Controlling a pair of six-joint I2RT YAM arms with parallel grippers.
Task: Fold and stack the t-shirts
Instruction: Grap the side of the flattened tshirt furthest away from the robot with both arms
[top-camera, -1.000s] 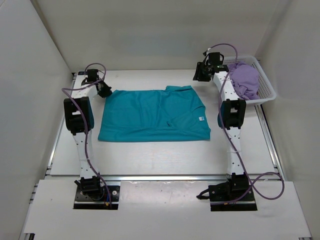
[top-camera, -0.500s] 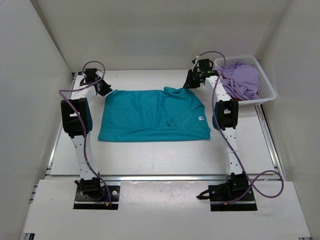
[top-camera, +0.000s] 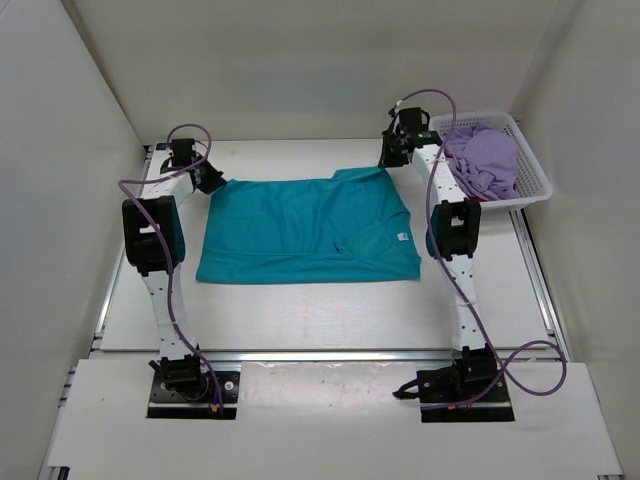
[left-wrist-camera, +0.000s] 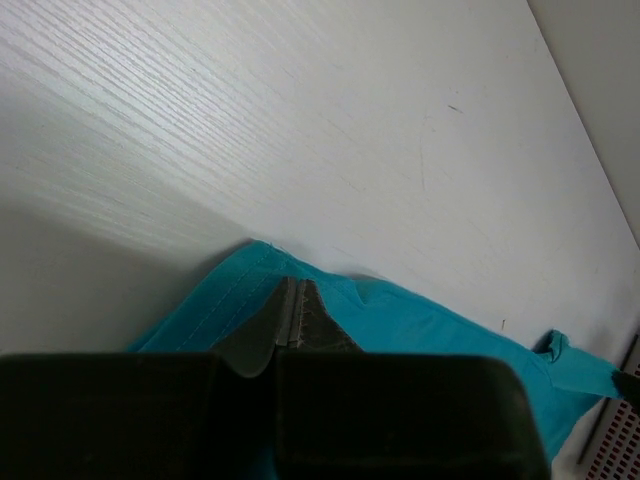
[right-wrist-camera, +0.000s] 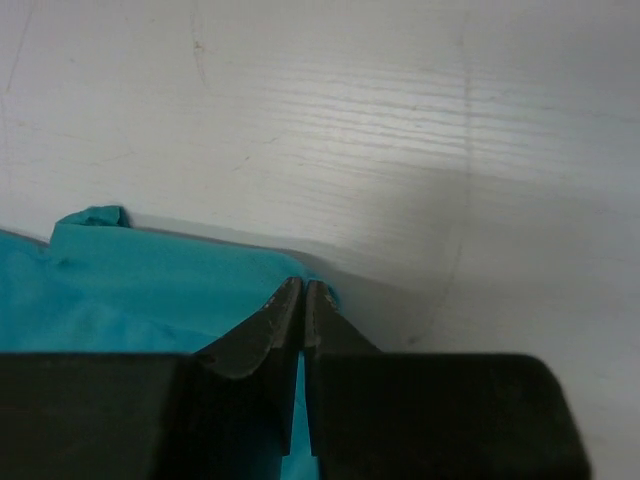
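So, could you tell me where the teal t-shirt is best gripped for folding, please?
Probably its two far corners, pinched from above. The teal t-shirt lies spread flat on the table, so only its edges offer cloth to pinch, and paired corners should fold it evenly. The left gripper and right gripper are shut on those corners.

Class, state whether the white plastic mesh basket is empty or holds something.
Not empty: the white plastic mesh basket holds a crumpled light purple cloth t-shirt.
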